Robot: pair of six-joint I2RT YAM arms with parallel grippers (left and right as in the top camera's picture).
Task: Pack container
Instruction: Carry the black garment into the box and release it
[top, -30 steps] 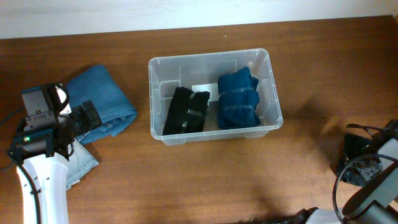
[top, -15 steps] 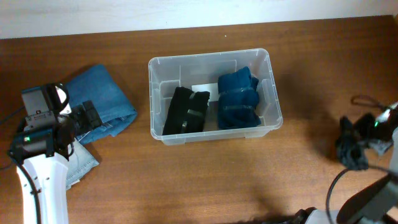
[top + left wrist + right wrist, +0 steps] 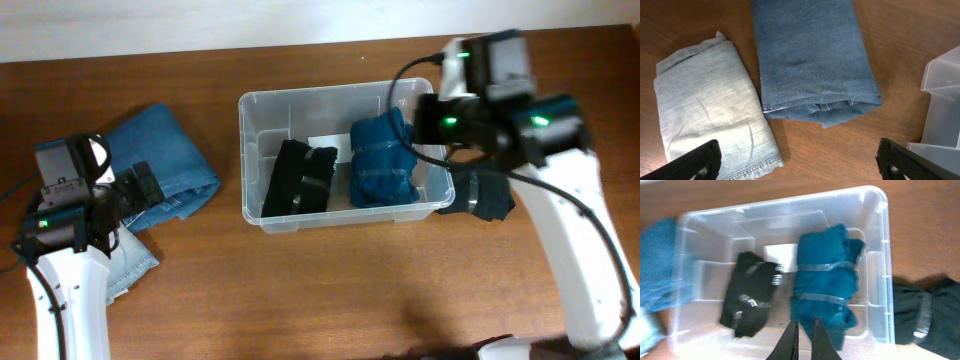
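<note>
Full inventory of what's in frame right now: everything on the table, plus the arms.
container: 1, clear, mid-table
white label: 1, white, on container base
black bundle: 1, black, inside container, left half
teal bundle: 1, teal-blue, inside container, right half
dark bundle: 1, dark, on table outside container's right wall
blue jeans: 1, mid-blue, folded, left of container
pale jeans: 1, grey-blue, folded, beside blue jeans
table: 1, brown wood
left gripper: open, over the jeans
right gripper: nearly shut, empty, above container
</note>
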